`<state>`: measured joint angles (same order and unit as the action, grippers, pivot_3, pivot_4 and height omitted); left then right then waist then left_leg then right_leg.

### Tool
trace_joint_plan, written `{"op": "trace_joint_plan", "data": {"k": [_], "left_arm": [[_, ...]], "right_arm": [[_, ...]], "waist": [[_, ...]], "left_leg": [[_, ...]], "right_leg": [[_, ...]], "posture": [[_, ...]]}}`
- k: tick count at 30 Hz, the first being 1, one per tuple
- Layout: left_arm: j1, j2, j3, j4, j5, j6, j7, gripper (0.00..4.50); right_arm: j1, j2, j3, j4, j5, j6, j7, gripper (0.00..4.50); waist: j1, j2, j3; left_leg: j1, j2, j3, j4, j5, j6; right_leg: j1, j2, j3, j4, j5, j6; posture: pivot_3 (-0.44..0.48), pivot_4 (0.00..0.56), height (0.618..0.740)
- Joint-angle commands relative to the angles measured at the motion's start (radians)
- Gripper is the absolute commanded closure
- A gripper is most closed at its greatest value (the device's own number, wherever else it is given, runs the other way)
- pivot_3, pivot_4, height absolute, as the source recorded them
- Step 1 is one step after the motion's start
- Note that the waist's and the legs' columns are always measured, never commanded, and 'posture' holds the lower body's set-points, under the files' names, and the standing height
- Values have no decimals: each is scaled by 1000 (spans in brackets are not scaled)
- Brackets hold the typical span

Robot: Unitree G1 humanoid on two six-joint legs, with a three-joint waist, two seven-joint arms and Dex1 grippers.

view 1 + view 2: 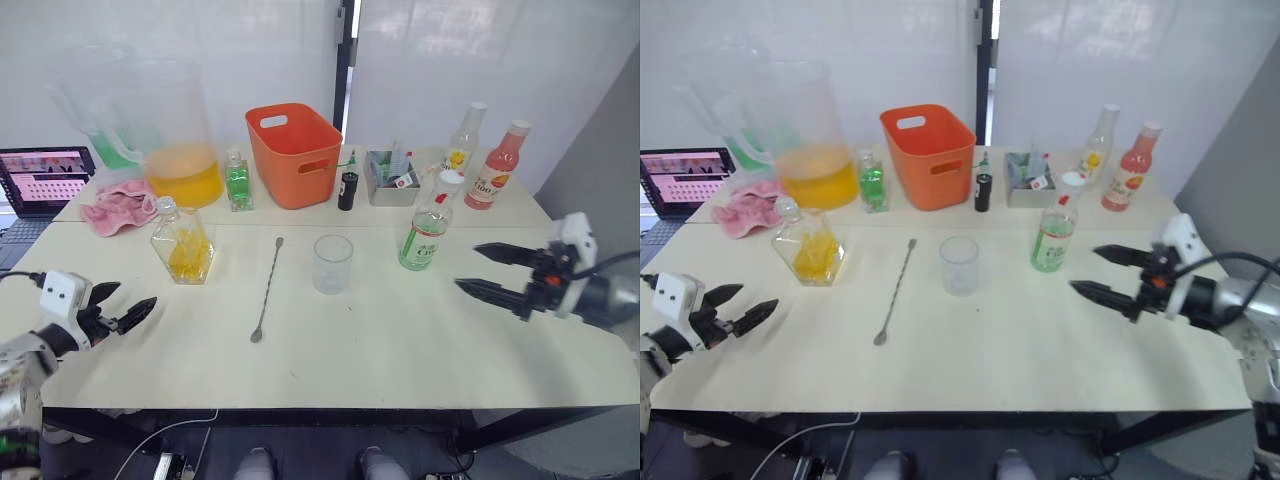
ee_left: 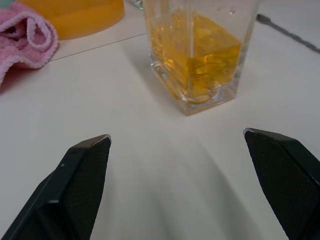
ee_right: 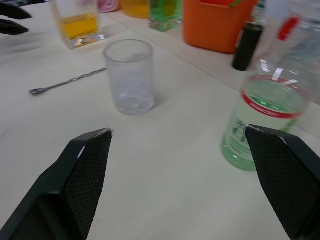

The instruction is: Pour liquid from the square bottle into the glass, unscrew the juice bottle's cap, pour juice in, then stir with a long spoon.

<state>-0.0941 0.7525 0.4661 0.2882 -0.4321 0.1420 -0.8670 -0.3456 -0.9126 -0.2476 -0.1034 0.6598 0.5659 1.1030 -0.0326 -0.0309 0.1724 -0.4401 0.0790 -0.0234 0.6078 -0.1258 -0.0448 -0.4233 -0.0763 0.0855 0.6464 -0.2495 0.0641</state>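
Our left gripper (image 1: 128, 309) hangs low over the near left of the table (image 1: 400, 350) with its two black fingers spread wide, holding and touching nothing. Just ahead of it stands the square bottle (image 1: 182, 243), upright, clear and faceted, with a clear stopper on top and yellow-orange liquid (image 2: 197, 60) filling its lower part. Beyond the bottle we see a pink cloth (image 1: 115, 207) and a big pitcher (image 1: 175, 135) with orange liquid at its bottom.

Our right gripper (image 1: 490, 272) hovers over the right side of the table, fingers also wide apart and empty. Ahead of it, near its outer finger, the juice bottle (image 1: 428, 232) stands upright with its green-and-white label and the white cap (image 1: 450, 178) on. Further across from this gripper sits the glass (image 1: 332, 263), upright and empty. The long spoon (image 1: 267, 289) lies flat on the table between the glass and the square bottle, touching neither.
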Motion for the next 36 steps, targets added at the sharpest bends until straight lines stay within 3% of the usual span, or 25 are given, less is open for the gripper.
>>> {"op": "trace_joint_plan", "data": {"k": [1,4,8,15,27,36], "left_arm": [[89,-83,82,-203,-65,20,104,0],[175,-176,90,-331,-82,25,172,0],[263,-298,25,-483,-8,9,306,0],[211,-426,-43,-540,64,-35,469,0],[-50,-444,-139,-362,149,-30,572,0],[-200,-438,-136,-242,130,-11,607,0]], "right_arm": [[-98,2,58,-36,36,48,39,37],[-154,20,114,-30,14,39,63,37],[-225,60,158,-23,17,44,79,37],[-223,67,165,-53,26,55,94,37],[-143,114,116,-144,58,75,5,37],[-70,119,83,-194,56,81,-52,37]], "waist": [[0,0,0],[3,0,0],[15,-1,0],[28,-1,0],[23,-1,0],[21,-1,0]], "left_leg": [[0,0,0,0,0,0],[0,0,0,0,0,0],[0,0,0,1,0,0],[-1,-1,0,2,-1,-1],[-1,-2,-1,3,0,0],[-1,-2,-2,3,1,1]], "right_leg": [[0,0,0,0,0,0],[0,0,0,-1,0,0],[0,0,0,-1,0,0],[1,0,0,-2,0,0],[1,1,1,-1,1,2],[2,1,1,-2,5,9]], "posture": [[0,150,703],[0,150,703],[0,150,703],[0,150,703],[0,150,703],[0,150,703]]}}
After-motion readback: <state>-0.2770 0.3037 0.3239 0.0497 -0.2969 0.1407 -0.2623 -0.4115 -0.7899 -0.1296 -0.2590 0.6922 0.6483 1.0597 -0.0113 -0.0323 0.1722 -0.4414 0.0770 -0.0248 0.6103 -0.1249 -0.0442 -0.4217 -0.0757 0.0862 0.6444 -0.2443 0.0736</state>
